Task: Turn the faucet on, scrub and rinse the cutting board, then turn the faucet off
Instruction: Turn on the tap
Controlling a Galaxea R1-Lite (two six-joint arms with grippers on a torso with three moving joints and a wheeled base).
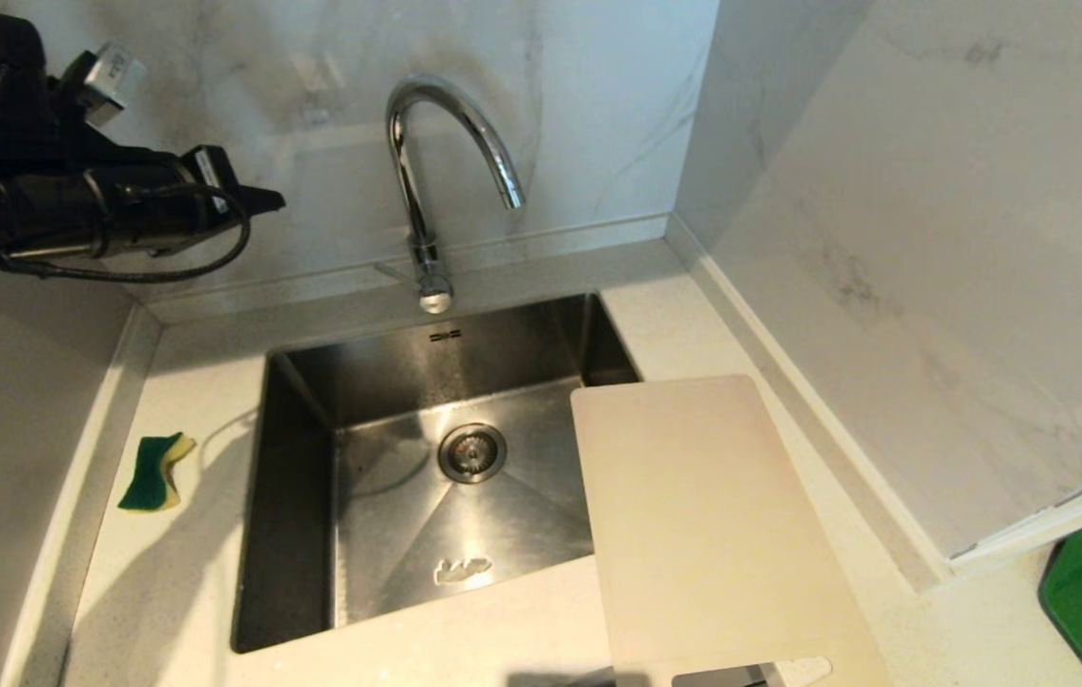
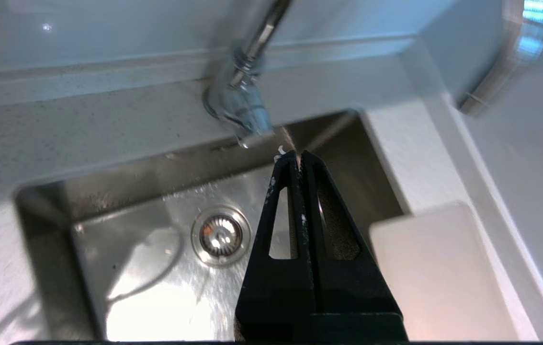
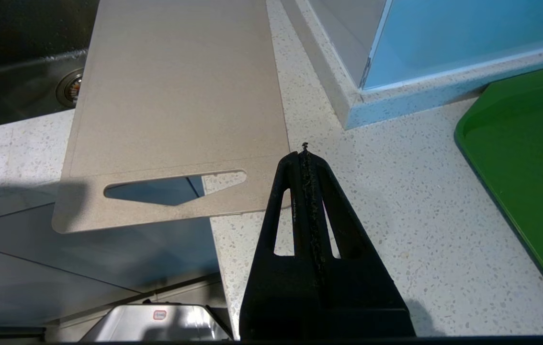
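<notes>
Closest to me, the large, thin, off-white plastic cutting board (image 1: pixel 713 534) lies flat on the speckled white counter (image 3: pixel 396 230), its handle-cutout end jutting past the counter's front edge and its far corner hanging over the right side of the stainless steel sink (image 1: pixel 426 496). With so little support at both ends, I'd say a careless nudge could tip it off the front or slide it into the basin. The right gripper (image 3: pixel 305 153) hovers over the counter just beside the board's handle end, its black fingers pressed together and empty. A green tray (image 3: pixel 530 167) sits further right, well clear.

To the left of the sink lies a green and yellow sponge (image 1: pixel 156 471), untouched. Nothing has been scrubbed, and no water runs into the basin, so the work looks to be at its very start.

At the back stands the tall chrome gooseneck faucet (image 1: pixel 426 181), its thin side lever at the base. The left gripper (image 1: pixel 264 200) is raised to the faucet's left, apart from it, fingers closed on nothing. With a closed tip it can only push that lever; I'd guess it may slip off so slim and shiny a target, or knock the spout aside instead. A hard shove could bring a strong jet and splash the counter.
</notes>
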